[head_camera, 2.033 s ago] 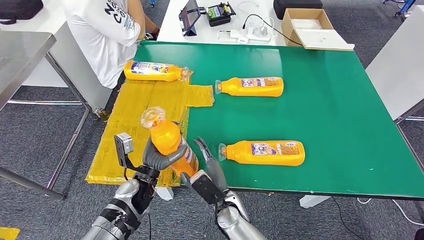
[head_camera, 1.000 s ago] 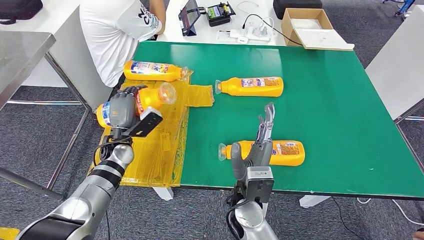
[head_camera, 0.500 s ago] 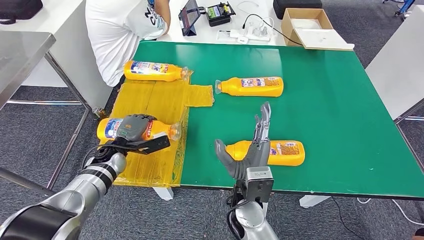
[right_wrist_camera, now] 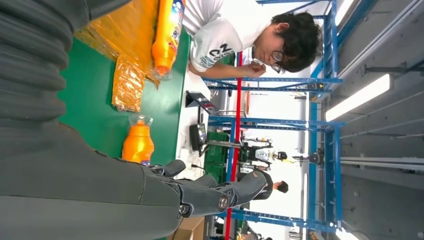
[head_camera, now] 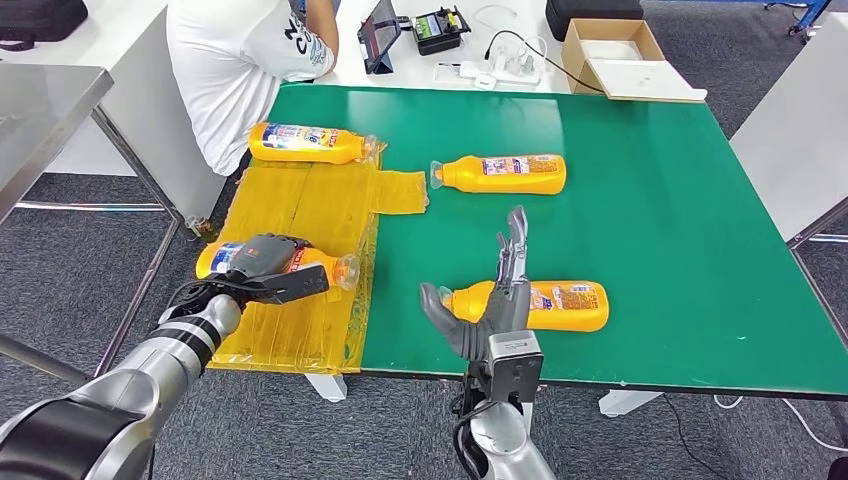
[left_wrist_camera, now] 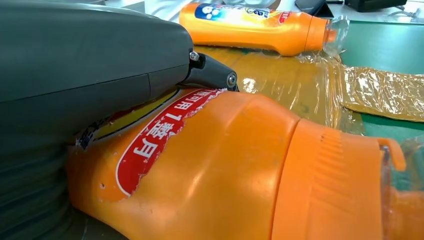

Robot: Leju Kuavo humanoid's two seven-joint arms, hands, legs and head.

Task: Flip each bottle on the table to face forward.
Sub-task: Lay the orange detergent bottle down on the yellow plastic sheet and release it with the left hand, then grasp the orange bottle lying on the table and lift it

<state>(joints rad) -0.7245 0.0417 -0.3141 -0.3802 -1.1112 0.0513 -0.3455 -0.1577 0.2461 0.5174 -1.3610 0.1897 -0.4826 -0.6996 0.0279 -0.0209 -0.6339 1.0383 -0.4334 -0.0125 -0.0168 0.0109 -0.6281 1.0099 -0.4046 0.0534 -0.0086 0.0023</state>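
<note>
Table: green top, its left edge covered by a crinkled yellow film sheet; the near-right corner was cut off by the frame.
Person: white shirt, at the far-left corner; the upper body was cut off in the head view.
Far-left bottle: orange, on its side on the film near the far-left corner, cap toward the table's middle.
Far-middle bottle: on its side on the green, cap toward the film.
Near bottle: on its side by the near edge; part of its body was hidden behind the right hand.
Held bottle: on its side at the near-left edge on the film; its label was largely hidden by the fingers, torn where visible in the left wrist view.
Left hand: fingers wrapped over the held bottle, gripping it.
Right hand: fingers spread and extended, thumb apart, holding nothing, in front of the near bottle; contact could not be told.
</note>
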